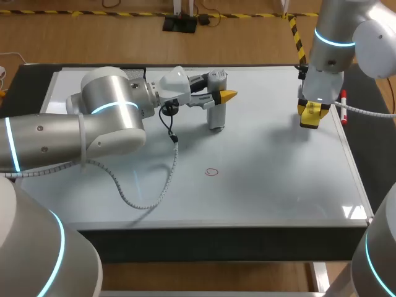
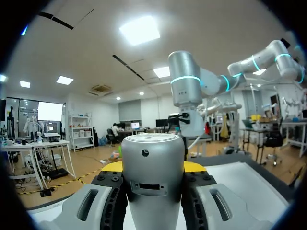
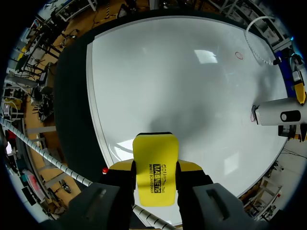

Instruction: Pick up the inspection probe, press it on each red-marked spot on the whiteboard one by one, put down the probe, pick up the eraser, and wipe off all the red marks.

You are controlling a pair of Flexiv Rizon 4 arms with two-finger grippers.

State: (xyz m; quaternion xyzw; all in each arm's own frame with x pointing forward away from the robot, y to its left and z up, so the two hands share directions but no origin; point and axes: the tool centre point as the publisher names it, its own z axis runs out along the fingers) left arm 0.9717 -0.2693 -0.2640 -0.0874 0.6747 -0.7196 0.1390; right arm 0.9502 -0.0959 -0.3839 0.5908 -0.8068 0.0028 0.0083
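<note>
My left gripper (image 1: 226, 96) is shut on the silver cylindrical probe (image 1: 215, 115), which stands upright at the far middle of the whiteboard (image 1: 278, 185). The left wrist view shows the probe (image 2: 152, 177) clamped between the fingers of the left gripper (image 2: 153, 168). My right gripper (image 1: 309, 115) holds a yellow eraser (image 1: 311, 111) low over the board's far right. In the right wrist view the eraser (image 3: 155, 167) fills the right gripper (image 3: 154, 176). One small red circle (image 1: 212, 172) is drawn mid-board; this red circle (image 3: 239, 55) and the probe (image 3: 278, 111) lie to the left of the eraser.
A red marker pen (image 1: 343, 106) lies by the board's right edge, close to my right gripper. A coiled grey cable (image 1: 145, 198) hangs from my left arm onto the board's near left. The black table rim (image 1: 216, 244) borders the board.
</note>
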